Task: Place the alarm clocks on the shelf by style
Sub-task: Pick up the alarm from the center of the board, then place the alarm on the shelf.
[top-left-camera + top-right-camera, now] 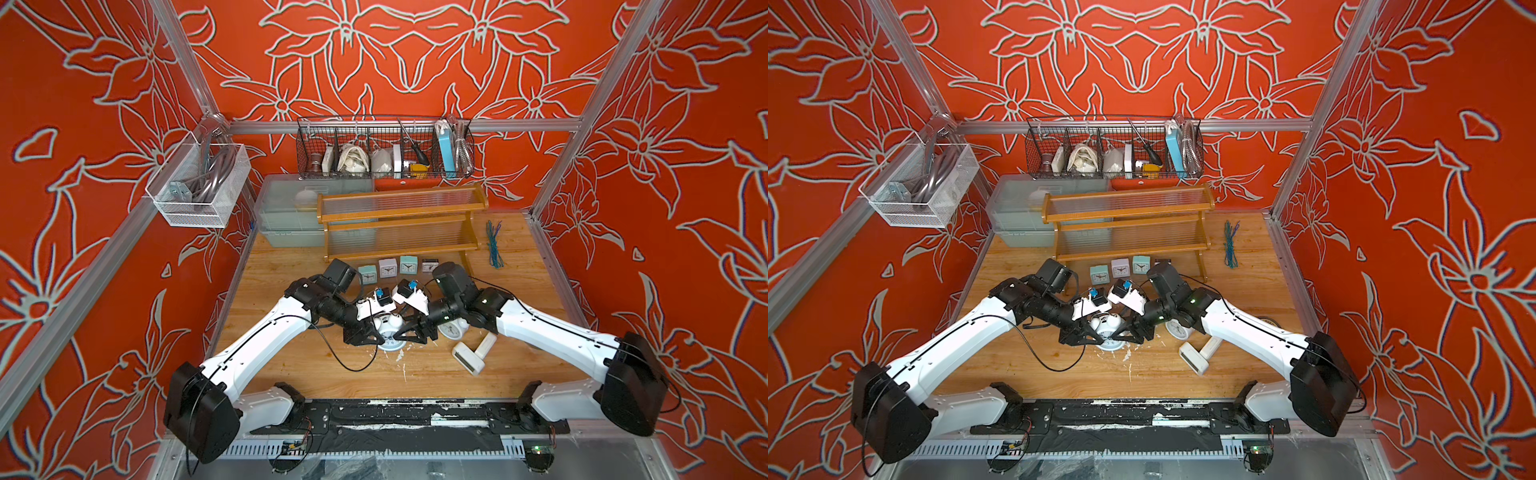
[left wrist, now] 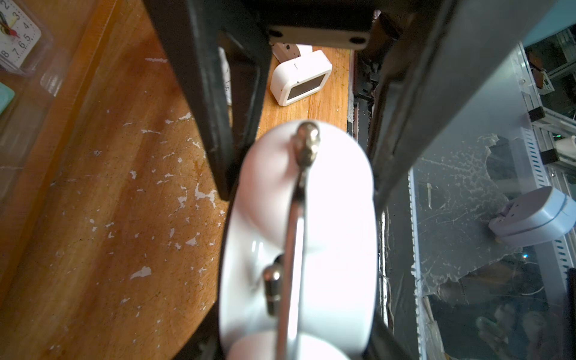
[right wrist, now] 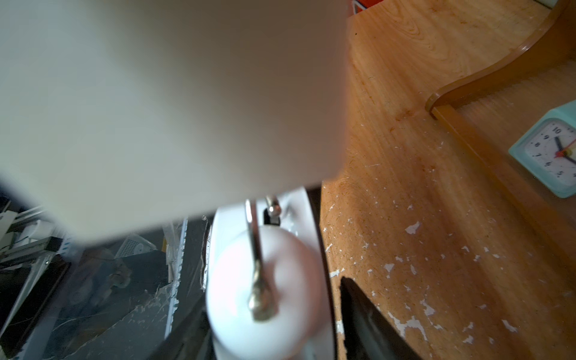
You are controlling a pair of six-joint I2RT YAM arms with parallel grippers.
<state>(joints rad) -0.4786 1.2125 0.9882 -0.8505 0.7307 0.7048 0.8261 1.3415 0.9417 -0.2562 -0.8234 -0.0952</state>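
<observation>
Round white twin-bell alarm clock [image 1: 390, 330], near centre, probably light, stiff, slippery; best gripped across its rim, where left gripper [image 2: 299, 187] pinches; right gripper [image 3: 271, 324] straddles, contact unclear.

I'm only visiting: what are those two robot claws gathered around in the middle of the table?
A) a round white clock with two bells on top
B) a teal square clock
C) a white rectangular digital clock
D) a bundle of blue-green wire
A: in a top view the left gripper and right gripper flank the round white twin-bell clock, and both wrist views show its bells up close.
</observation>
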